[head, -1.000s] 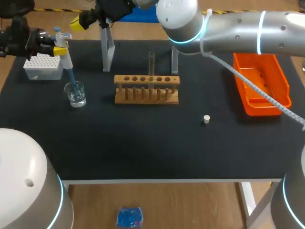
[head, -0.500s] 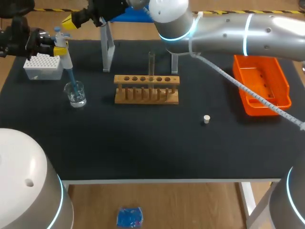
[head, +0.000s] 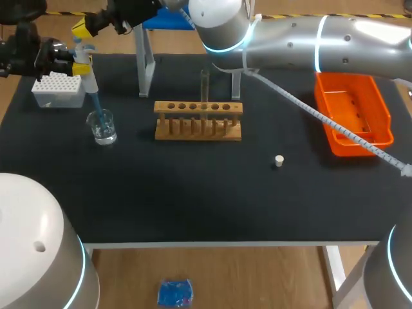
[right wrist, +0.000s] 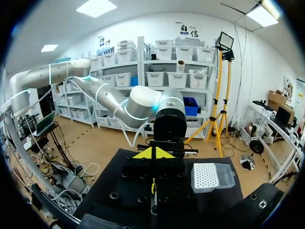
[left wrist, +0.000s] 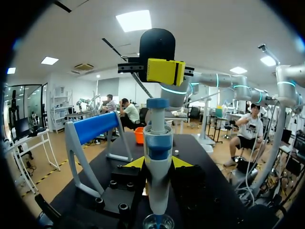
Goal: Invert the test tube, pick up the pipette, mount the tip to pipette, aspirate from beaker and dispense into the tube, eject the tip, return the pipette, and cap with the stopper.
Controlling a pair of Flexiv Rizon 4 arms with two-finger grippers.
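Closest to the table's near edge is the stopper [head: 278, 161], lying loose right of the middle and well apart from everything. No worries there yet. Further back, mid-table, is the wooden rack [head: 198, 120] with the test tube [head: 205, 82] standing upright in it.

Over by the left edge sits the beaker [head: 102, 127], with the pipette [head: 89, 80] dipping its blue tip into it. The left gripper [head: 80, 64] has the pipette clamped from both sides, just beside the tip box [head: 58, 90] at the far left corner. The right gripper [head: 84, 27], fingers pressed together on nothing, hangs right above the plunger, its arm stretched across along the far edge.

That's where I'd get nervous. If it comes down off-centre it could slide off the plunger and shove the pipette sideways, knocking the beaker over or twisting the pipette in the grasp. Let the plunger up too fast and it'd probably pull air. That big elbow also looks close to the tube's top.
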